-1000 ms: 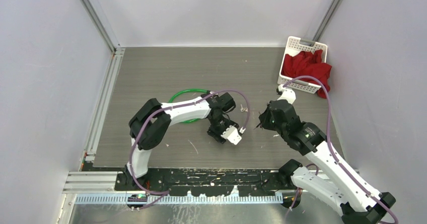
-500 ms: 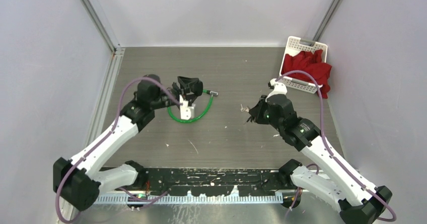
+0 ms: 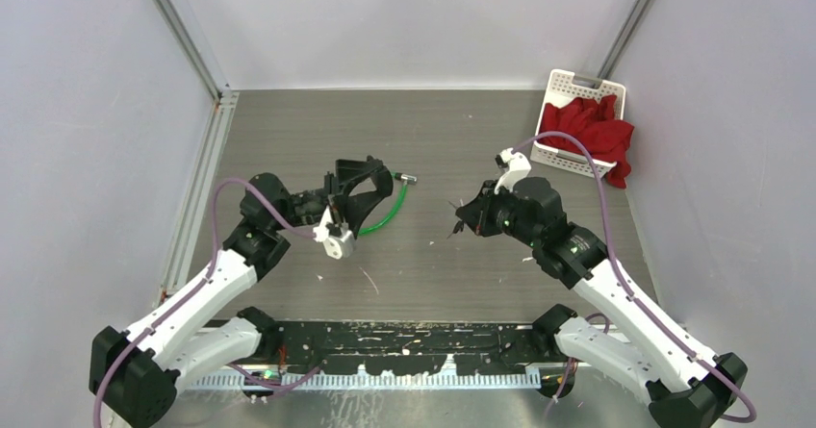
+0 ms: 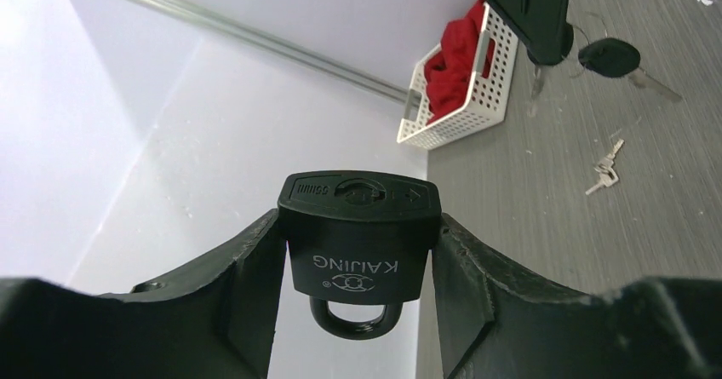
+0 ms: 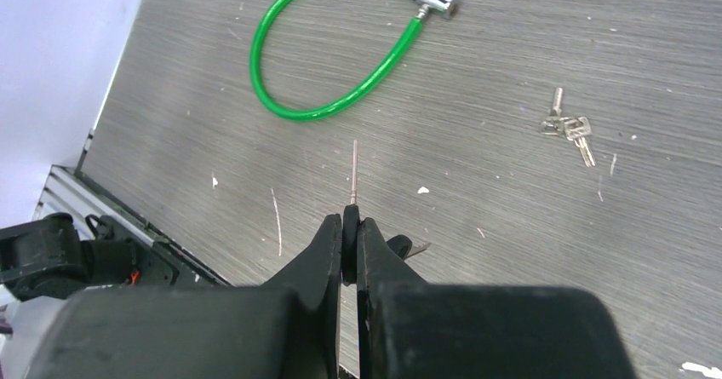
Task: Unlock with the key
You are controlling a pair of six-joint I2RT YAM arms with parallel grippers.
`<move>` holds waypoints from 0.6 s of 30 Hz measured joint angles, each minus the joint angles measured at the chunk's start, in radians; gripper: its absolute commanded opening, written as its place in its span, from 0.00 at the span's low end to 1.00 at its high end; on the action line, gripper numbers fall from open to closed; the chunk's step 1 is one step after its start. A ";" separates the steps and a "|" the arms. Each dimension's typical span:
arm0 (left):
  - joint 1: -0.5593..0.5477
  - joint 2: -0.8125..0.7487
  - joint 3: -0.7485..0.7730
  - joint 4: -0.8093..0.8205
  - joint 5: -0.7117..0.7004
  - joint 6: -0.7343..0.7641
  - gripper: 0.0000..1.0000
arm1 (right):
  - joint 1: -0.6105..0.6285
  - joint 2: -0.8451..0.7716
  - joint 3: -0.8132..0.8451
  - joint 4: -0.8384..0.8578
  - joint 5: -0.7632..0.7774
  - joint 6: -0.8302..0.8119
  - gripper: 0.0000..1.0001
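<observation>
Left pincer (image 3: 370,197) shifted nearer; wrist view alone reveals padlock (image 4: 358,238) clamped.

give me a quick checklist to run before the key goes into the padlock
1. padlock clamped in left pincer: ok
2. keyhole uncovered on the padlock's end face: ok
3. key held in shut right pincer, blade sticking out ahead: ok
4. key tip at keyhole: not ok, a clear gap lies between them
5. blade lined up with keyhole: not ok
6. spare keys lying flat on table, off to the side: ok
</observation>
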 measured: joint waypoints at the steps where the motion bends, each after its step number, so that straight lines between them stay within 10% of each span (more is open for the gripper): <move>1: 0.000 -0.006 0.000 0.007 0.006 -0.003 0.00 | 0.000 0.000 0.000 0.005 -0.011 -0.005 0.01; 7: 0.000 -0.015 0.036 -0.112 0.041 -0.004 0.00 | 0.000 0.000 0.000 0.017 -0.048 -0.035 0.01; 18: 0.000 0.380 0.690 -1.270 0.085 0.055 0.00 | -0.002 0.039 0.013 0.003 -0.120 -0.158 0.01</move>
